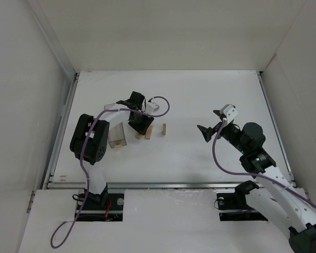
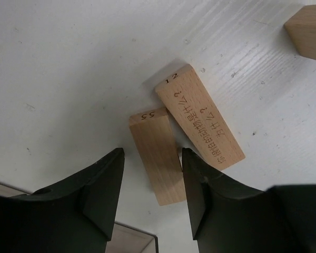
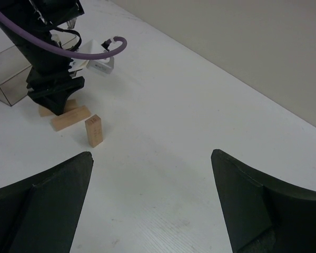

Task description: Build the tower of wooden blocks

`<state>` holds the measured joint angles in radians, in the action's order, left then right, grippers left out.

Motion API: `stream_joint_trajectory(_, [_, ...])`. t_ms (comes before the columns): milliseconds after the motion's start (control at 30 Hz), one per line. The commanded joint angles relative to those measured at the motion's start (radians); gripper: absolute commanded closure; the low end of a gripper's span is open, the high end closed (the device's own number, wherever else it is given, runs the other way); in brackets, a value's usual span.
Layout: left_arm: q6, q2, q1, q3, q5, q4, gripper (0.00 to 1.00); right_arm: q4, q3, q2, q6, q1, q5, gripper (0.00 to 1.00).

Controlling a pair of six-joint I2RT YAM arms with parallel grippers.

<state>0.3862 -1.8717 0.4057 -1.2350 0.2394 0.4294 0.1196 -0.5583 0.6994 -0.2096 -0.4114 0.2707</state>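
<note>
Jaws on your left gripper (image 2: 151,158) sat released around block 55 (image 2: 155,142), block 12 (image 2: 200,124) just outside; right gripper (image 3: 151,158) gaped wide.

clear plastic box (image 1: 117,138) on white table (image 1: 200,95), pale walls (image 1: 163,31) around

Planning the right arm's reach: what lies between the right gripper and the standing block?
Only bare table separates right gripper and standing block, per the right wrist view.
</note>
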Motion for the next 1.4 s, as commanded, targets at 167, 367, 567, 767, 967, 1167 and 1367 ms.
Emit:
stream_joint_trajectory(167, [-0.017, -0.026, 0.002, 0.029, -0.011, -0.012, 0.82, 0.026, -0.018, -0.023, 0.006, 0.006, -0.022, 0.00])
stream_joint_trajectory(367, [0.016, -0.003, 0.002, 0.049, -0.011, -0.003, 1.00, 0.026, -0.037, -0.014, 0.033, 0.006, -0.047, 0.00])
stream_joint_trajectory(567, [0.114, 0.143, -0.011, -0.027, -0.064, 0.045, 1.00, 0.003, -0.118, 0.077, 0.220, 0.006, -0.108, 0.00])
stream_joint_trajectory(767, [0.284, 0.339, -0.024, -0.152, 0.015, 0.035, 1.00, -0.027, -0.307, 0.259, 0.416, 0.006, -0.001, 0.00])
stream_joint_trajectory(967, [0.319, 0.411, -0.024, -0.208, 0.283, 0.028, 1.00, -0.081, -0.561, 0.529, 0.633, 0.006, 0.110, 0.27])
stream_joint_trajectory(1167, [0.329, 0.402, 0.047, -0.282, 0.342, 0.092, 1.00, -0.046, -0.698, 0.689, 0.751, -0.050, 0.209, 0.30])
stream_joint_trajectory(1367, [0.329, 0.402, 0.084, -0.304, 0.342, 0.103, 1.00, 0.012, -0.739, 0.785, 0.793, -0.072, 0.274, 0.32])
